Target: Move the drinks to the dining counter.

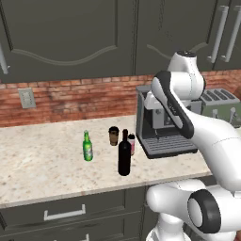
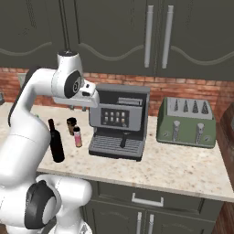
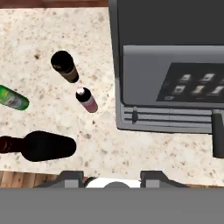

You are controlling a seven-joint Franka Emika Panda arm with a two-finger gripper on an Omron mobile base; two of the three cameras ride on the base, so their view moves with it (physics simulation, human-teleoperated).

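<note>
Four drinks stand close together on the beige kitchen countertop point(image 1: 42, 160), left of the coffee machine. They are a tall black wine bottle point(image 1: 124, 157) point(image 2: 56, 142) point(image 3: 41, 145), a green bottle point(image 1: 87, 148) point(image 3: 13, 99), a small pink bottle point(image 1: 132, 144) point(image 2: 78, 136) point(image 3: 86, 100) and a dark brown cup point(image 1: 113, 135) point(image 2: 71, 124) point(image 3: 64, 66). My gripper point(image 3: 111, 177) hangs high above them, pointing down, open, with nothing between its fingers. The dining counter is out of view.
A grey coffee machine point(image 1: 160, 124) point(image 2: 119, 119) point(image 3: 170, 65) stands right beside the drinks. Further right there is a green toaster point(image 2: 186, 122) point(image 1: 219, 104). Dark wall cabinets hang over a brick backsplash. The counter's front edge runs just below the wine bottle.
</note>
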